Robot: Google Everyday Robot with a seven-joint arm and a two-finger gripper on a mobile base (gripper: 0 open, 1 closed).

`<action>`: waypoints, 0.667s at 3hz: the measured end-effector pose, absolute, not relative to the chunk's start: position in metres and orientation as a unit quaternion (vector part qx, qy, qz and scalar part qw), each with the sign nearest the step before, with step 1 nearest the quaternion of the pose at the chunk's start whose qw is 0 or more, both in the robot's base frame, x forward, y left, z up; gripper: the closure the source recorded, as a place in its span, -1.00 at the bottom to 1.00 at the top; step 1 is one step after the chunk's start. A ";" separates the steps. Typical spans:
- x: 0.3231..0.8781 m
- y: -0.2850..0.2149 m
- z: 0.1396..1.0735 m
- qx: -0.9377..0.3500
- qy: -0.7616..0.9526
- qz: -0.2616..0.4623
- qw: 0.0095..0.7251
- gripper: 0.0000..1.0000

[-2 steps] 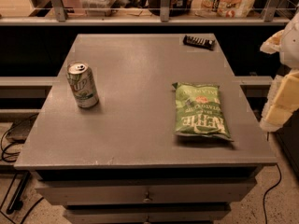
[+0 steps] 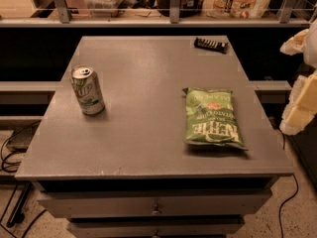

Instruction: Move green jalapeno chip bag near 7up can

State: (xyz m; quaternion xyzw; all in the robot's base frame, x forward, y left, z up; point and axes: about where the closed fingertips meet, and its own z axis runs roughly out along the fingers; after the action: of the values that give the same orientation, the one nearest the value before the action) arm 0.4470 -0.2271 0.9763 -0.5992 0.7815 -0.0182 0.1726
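Observation:
The green jalapeno chip bag (image 2: 213,117) lies flat on the right half of the grey table (image 2: 143,83), with its white "KETTLE" lettering upside down toward the front. The 7up can (image 2: 87,90) stands upright on the left side, about a bag's length and a half away from the bag. My gripper (image 2: 301,105) shows as pale yellowish parts at the right edge of the view. It is beyond the table's right edge, level with the bag and apart from it, holding nothing that I can see.
A small black wrapped snack bar lies near the table's back right corner. Behind the table runs a shelf (image 2: 148,20) with a rail, packages and containers. Drawers (image 2: 153,205) sit below the tabletop. Cables (image 2: 12,157) lie on the floor at left.

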 end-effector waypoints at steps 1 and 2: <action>0.462 -0.238 0.945 -0.587 0.781 0.037 0.211 -1.00; 0.481 -0.208 0.928 -0.566 0.760 0.136 0.289 -1.00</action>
State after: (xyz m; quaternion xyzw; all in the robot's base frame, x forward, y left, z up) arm 0.4814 -0.2079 0.9281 -0.5663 0.7597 0.1363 0.2892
